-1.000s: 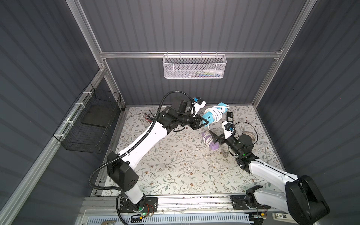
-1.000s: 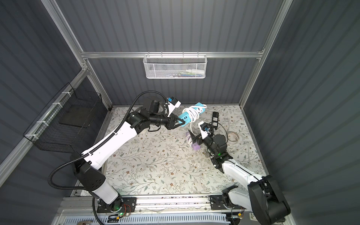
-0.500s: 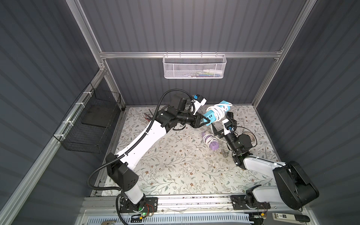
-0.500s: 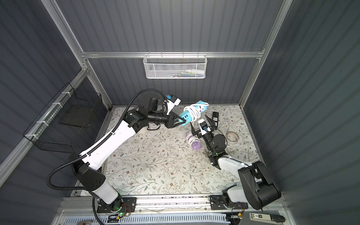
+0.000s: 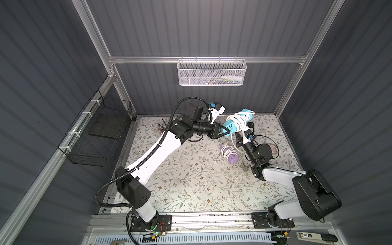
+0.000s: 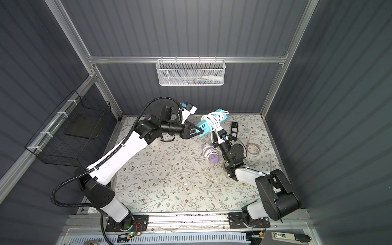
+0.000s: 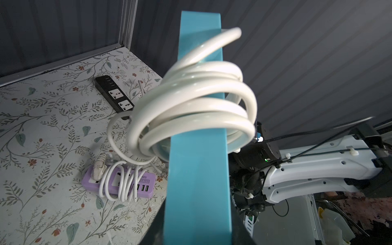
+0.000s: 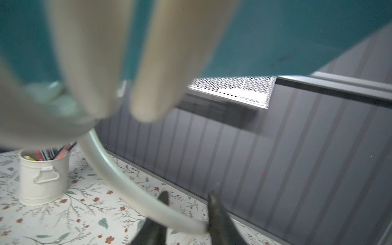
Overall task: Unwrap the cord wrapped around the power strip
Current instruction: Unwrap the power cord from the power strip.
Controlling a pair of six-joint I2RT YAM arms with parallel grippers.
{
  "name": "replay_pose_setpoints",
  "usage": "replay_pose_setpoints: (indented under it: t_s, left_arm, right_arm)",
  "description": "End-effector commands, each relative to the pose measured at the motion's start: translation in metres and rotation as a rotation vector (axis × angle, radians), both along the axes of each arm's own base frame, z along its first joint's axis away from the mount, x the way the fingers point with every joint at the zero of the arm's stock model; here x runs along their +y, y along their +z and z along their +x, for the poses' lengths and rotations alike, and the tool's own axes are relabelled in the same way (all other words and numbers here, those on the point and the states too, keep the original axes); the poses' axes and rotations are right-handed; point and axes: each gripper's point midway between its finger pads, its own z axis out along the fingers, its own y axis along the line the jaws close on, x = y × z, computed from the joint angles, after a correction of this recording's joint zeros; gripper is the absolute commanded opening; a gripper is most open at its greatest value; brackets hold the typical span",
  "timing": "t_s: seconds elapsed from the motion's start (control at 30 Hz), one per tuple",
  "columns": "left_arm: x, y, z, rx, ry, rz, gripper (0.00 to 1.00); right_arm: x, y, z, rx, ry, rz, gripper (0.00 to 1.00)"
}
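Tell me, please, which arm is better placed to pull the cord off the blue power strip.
Right. The right gripper has the white cord between its fingers, while the left gripper is shut on the blue power strip, holding it up.

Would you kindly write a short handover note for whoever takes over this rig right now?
Left gripper: shut on the blue power strip, held above the table.
Right gripper: jaws on either side of the hanging white cord; firm grip unclear.
Done: one loose run hangs free.
Left: several coils wrap the strip; unwind them.
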Motion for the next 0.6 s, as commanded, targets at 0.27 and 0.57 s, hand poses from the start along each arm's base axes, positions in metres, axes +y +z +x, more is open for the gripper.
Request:
replay_pose_setpoints:
  t_s: [0.27,0.57]
  left_arm:
    - [0.007,0.042,0.003,-0.089,-0.007,-0.122,0.00]
    - [0.007,0.050,-0.012,-0.086,-0.077,-0.162,0.00]
  right_arm:
    - [-0.012,-0.005,-0.021,0.046,0.005,0.106,0.00]
    - [-0.023,-0.026,0.004,0.278,0.038,0.186,0.00]
